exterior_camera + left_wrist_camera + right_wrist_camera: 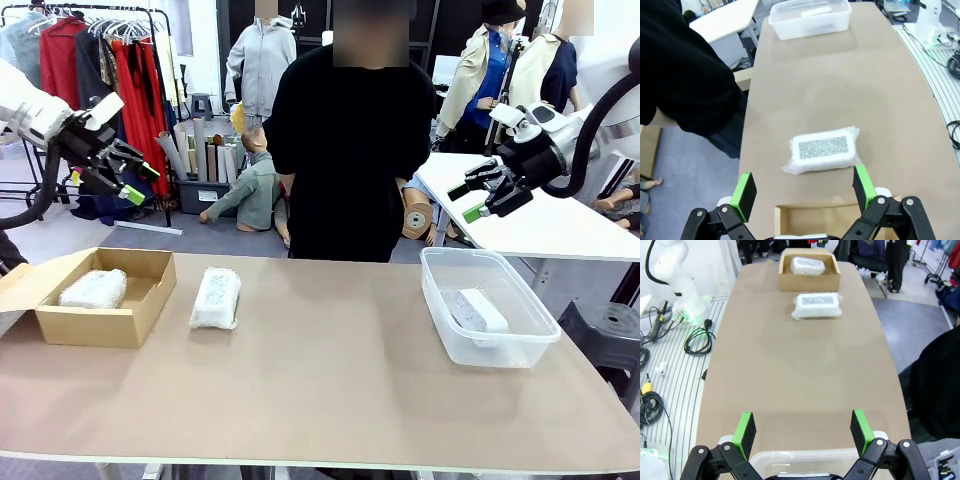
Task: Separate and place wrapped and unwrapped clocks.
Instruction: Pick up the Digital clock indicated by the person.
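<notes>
One bubble-wrapped clock (216, 297) lies on the brown table, just right of the cardboard box (142, 301); it also appears below my left gripper as the wrapped clock (822, 150) and far off as the wrapped clock (818, 305). A second wrapped clock (93, 288) rests inside the box, seen too as the boxed clock (808, 265). The bare white clock (481, 309) lies in the clear tub (444, 316). My left gripper (128, 181) hangs open high above the box. My right gripper (467, 201) hangs open above the tub.
A person in black (346, 130) stands at the table's far edge, between the box and the tub. A white side table (560, 225) stands behind the tub. Cables (699, 340) lie on the ribbed metal platform beside the table.
</notes>
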